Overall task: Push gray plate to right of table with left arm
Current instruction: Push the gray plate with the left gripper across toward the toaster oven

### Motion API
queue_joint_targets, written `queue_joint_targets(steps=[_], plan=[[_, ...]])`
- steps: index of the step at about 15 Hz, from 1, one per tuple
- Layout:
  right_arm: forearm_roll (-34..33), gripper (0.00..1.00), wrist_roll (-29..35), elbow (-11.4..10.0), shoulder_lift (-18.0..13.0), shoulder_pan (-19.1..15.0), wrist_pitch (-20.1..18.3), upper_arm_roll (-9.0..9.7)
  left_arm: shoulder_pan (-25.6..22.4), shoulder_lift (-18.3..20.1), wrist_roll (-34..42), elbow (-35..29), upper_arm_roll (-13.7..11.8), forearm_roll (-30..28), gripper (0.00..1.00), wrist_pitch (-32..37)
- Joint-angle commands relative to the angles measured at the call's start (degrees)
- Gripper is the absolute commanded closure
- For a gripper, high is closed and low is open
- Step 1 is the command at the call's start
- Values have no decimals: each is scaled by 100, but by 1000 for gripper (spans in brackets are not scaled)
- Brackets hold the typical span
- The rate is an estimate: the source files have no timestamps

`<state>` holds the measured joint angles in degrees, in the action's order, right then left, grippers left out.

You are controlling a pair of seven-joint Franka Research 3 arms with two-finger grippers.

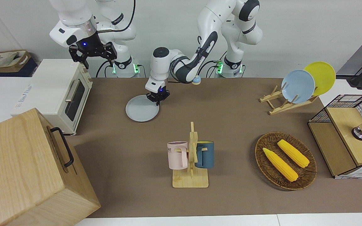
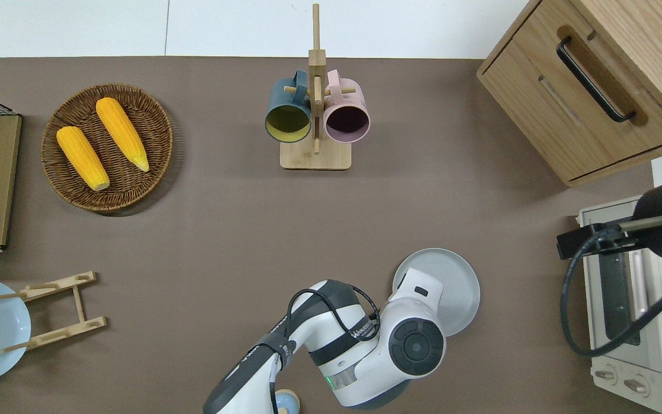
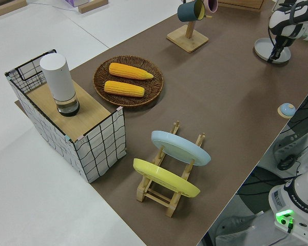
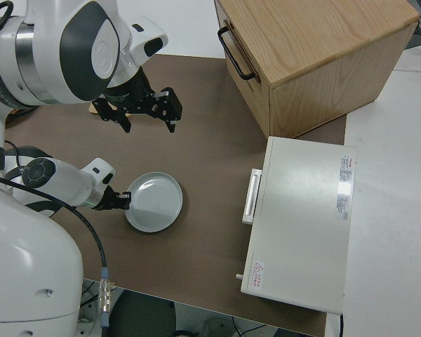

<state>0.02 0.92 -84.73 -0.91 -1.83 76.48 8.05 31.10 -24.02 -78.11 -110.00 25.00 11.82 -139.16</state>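
Scene: brown table (image 1: 231, 119) with two white robot arms along one long edge and a white toaster oven (image 1: 68, 94) at the right arm's end, used below as the landmark.
Gray plate: gray plate (image 1: 140, 110) lies flat on the table, level with the toaster oven and well apart from it, with bare tabletop between the two.
Left gripper: left gripper (image 1: 157, 96) is down at the plate's edge on the side away from the toaster oven, touching or just inside the rim.
Left fingers: they are closed; they only look set against the plate, not clamped around it.
Right gripper: right gripper (image 1: 92, 51) is parked, with its fingers spread apart and nothing between them.
Progress so far: plate appears part of the way toward the toaster oven's end, judging by how it sits past the table's middle.
Left to do: strip of open table between the plate and the toaster oven suggests more pushing is possible before the plate counts as being at that end.
Other things: mug rack (image 1: 191, 157), basket of corn (image 1: 285, 160) and a plate rack (image 1: 286, 102) all sit farther from the toaster oven than the gray plate does, clear of the pushing path.
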Motion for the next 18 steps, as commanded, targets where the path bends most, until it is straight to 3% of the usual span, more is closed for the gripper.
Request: queue_joint_targets(steps=[1, 5, 6, 8, 10, 11, 15, 18], plan=[[25, 17, 75, 53, -14, -107, -89, 92, 151, -288, -213, 225, -65, 198, 1000, 117], [25, 17, 75, 53, -14, -115, -89, 92, 186, -341, -222, 374, -65, 198, 967, 135], [25, 17, 75, 53, -14, -107, -89, 92, 186, -341, -222, 383, -74, 189, 866, 135], [25, 17, 75, 53, -14, -107, -89, 92, 186, -384, -222, 453, -74, 198, 540, 144], [25, 17, 66, 53, -14, -107, -89, 92, 186, -376, -222, 471, -83, 198, 282, 161], [25, 17, 66, 53, -14, -115, -89, 92, 186, -376, -222, 489, -83, 206, 215, 196], [25, 17, 75, 53, -14, -107, -89, 92, 186, -350, -213, 498, -83, 207, 15, 276], [25, 17, 75, 53, -14, -115, -89, 92, 177, -323, -204, 524, -83, 215, 15, 389]])
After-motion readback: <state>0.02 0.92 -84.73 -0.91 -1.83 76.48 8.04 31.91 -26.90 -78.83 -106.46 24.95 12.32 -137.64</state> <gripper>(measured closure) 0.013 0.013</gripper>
